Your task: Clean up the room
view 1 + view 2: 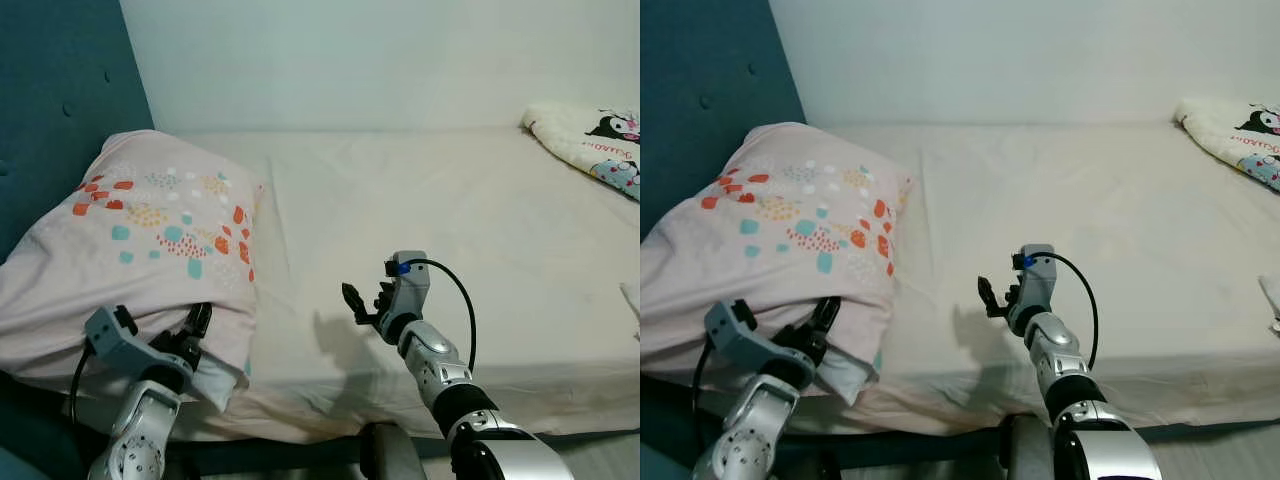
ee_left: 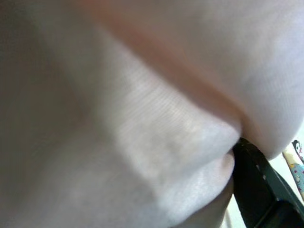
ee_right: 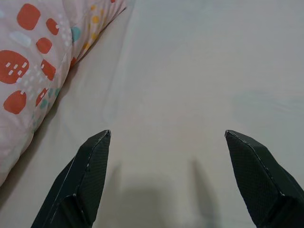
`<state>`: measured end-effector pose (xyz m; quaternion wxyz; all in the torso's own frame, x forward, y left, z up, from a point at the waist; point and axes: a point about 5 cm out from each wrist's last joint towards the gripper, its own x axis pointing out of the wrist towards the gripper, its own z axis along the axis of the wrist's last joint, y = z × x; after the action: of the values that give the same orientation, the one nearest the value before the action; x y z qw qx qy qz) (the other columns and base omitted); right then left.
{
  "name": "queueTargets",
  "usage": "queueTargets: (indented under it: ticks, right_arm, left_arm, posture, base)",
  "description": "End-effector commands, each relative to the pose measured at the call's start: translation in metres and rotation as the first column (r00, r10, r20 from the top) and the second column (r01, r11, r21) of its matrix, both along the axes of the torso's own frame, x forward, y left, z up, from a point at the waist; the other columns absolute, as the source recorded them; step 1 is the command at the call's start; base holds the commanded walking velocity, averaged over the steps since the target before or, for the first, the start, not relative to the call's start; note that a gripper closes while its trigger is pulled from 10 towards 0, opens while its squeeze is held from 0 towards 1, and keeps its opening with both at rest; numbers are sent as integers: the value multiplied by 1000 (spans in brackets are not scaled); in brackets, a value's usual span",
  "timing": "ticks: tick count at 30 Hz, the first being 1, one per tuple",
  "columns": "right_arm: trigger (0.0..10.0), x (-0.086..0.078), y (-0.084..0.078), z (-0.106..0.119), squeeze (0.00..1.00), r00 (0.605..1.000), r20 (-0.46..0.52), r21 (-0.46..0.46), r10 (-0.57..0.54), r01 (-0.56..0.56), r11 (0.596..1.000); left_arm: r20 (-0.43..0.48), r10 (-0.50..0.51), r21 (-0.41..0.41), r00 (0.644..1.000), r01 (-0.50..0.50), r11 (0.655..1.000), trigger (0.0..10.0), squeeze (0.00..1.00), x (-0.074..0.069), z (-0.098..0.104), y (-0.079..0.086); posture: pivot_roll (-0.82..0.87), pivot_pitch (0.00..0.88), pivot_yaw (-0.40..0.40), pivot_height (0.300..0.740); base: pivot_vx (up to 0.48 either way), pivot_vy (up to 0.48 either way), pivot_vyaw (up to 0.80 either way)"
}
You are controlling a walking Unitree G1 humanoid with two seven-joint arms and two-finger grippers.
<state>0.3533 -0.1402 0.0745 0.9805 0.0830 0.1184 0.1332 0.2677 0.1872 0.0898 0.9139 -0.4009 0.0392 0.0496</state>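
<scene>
Left gripper [image 1: 196,325] presses its open jaws against the pillow [image 1: 150,240] corner; right gripper [image 1: 365,300], jaws apart, hovers beside it. Thin fabric could slip free if pulled.

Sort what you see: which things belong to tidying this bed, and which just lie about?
In the job: pillow; left pincer, open at its edge; right pincer, open above the sheet.
Lying about: cartoon blanket; blue headboard.

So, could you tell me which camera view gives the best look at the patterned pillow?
The left eye view: the whole pillow lies at the bed's head end, the left gripper at its near edge. The right eye view matches. The left wrist view is blurred fabric; the right wrist view catches one corner.
</scene>
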Motion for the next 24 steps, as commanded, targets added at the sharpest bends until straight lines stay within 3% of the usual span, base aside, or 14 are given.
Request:
queueTargets:
  ticks: [1, 6, 8, 11, 13, 16, 18, 20, 21, 24]
  right_arm:
    - [10000, -1, -4, 0, 0, 1000, 12, 12, -22, 22, 1000]
    - [10000, -2, -6, -2, 0, 1000, 7, 5, -28, 28, 1000]
    - [10000, -3, -5, -2, 0, 1000, 6, 5, -25, 25, 1000]
    - [10000, -3, -4, -3, 0, 1000, 4, 5, -20, 20, 1000]
    - [10000, -3, -4, -2, 0, 1000, 3, 5, -18, 18, 1000]
    - [10000, -2, -3, -2, 0, 1000, 3, 2, -16, 16, 1000]
    - [10000, -2, -3, -2, 0, 1000, 3, 2, -16, 16, 1000]
    - [10000, 0, -2, 0, 0, 1000, 6, -3, -11, 11, 1000]
    - [10000, 0, -2, 0, 0, 1000, 6, -3, -11, 11, 1000]
    - [10000, 1, -1, 1, 0, 1000, 9, -8, -7, 8, 1000]
  left_arm:
    - [30, -33, -120, 999, 36, 992, 10000, 0, 5, 10, -32]
    - [-69, -9, -100, 998, 2, 995, 10000, 0, -5, 10, -33]
    - [-188, 57, -87, 981, -74, 993, 10000, 0, -15, 2, -23]
    - [-284, 107, -59, 953, -129, 990, 10000, 0, -23, -1, -13]
    - [-295, 119, -82, 948, -150, 985, 10000, 0, -24, 3, -11]
    - [-284, 129, -218, 950, -195, 956, 10000, 0, -17, 27, -15]
    - [-284, 129, -218, 950, -195, 956, 10000, 0, -17, 27, -15]
    - [-223, 11, -345, 975, -89, 934, 10000, 0, -7, 54, -37]
    - [-223, 11, -345, 975, -89, 934, 10000, 0, -7, 54, -37]
    - [-183, -127, -358, 975, 54, 932, 10000, 0, -6, 61, -55]
  posture:
    - [-129, 0, -12, 386]
    - [-129, 0, -13, 386]
    - [-129, 0, -13, 386]
    - [-120, 0, -15, 386]
    - [-116, 0, -17, 386]
    - [-110, 0, -21, 386]
    - [-110, 0, -21, 386]
    - [-108, 0, -24, 386]
    - [-108, 0, -24, 386]
    - [-110, 0, -23, 386]
  base:
    - [0, 0, 0]
    - [0, 0, 0]
    - [0, 0, 0]
    - [0, 0, 0]
    - [0, 0, 0]
    - [0, 0, 0]
    - [0, 0, 0]
    - [0, 0, 0]
    - [0, 0, 0]
    - [0, 0, 0]
